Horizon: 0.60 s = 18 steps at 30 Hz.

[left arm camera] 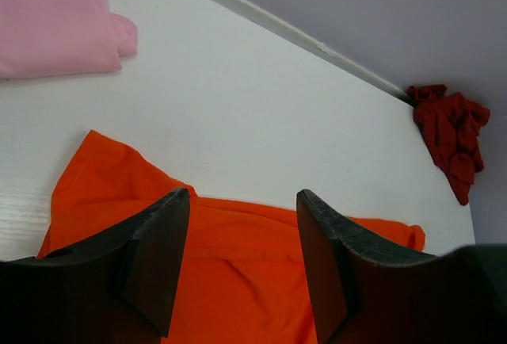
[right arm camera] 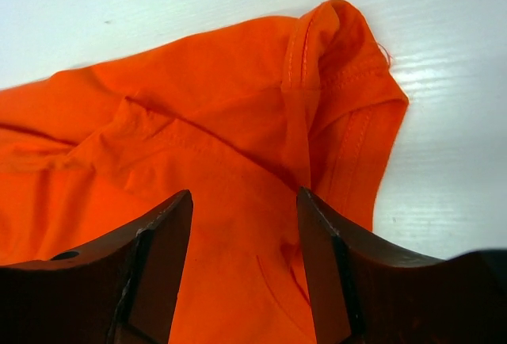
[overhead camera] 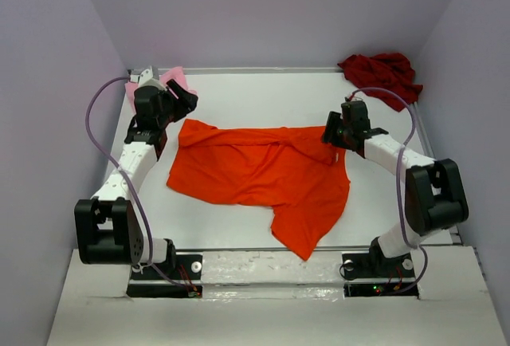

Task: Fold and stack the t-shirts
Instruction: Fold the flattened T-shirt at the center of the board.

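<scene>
orange t-shirt: spread, rumpled, mid tabletop | pink t-shirt: 11 o'clock corner | dark red t-shirt: 1 o'clock corner | left gripper: jaws apart, empty, over orange's 10 o'clock corner | right gripper: jaws apart, empty, over its 2 o'clock corner | handling: likely light, limp, droopy; pinch hems or corners

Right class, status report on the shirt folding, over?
Left jaws open, right jaws open, nothing held. Orange t-shirt spread rumpled mid-table. Pink t-shirt and dark red t-shirt in far corners, clear of it.
</scene>
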### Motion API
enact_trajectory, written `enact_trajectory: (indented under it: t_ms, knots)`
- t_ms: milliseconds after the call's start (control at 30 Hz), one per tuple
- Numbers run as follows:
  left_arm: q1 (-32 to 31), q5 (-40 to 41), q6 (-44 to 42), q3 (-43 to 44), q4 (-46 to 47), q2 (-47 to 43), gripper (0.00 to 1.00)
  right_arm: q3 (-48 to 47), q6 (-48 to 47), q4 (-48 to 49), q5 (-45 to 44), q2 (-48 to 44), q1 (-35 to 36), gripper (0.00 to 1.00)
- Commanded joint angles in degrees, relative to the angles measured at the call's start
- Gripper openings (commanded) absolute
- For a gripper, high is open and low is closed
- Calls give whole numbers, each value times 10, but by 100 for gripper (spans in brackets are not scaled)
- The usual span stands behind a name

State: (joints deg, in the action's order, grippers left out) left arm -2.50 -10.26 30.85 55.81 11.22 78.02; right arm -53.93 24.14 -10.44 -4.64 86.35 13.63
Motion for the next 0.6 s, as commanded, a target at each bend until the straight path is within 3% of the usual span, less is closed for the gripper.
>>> enact_trajectory:
  t_ms: [0,433,533,567]
  knots:
    - [0,-43,9,-1,43,-41,66,-46,-4,45,-16,67,5,60]
    - [0,-53,7,-1,44,-60,66,-103,1,66,6,180,5,43]
    - [0,-58,9,-2,47,-61,66,-101,2,67,10,186,5,22]
    - [0,-60,9,-3,47,-61,66,-101,3,68,12,186,5,22]
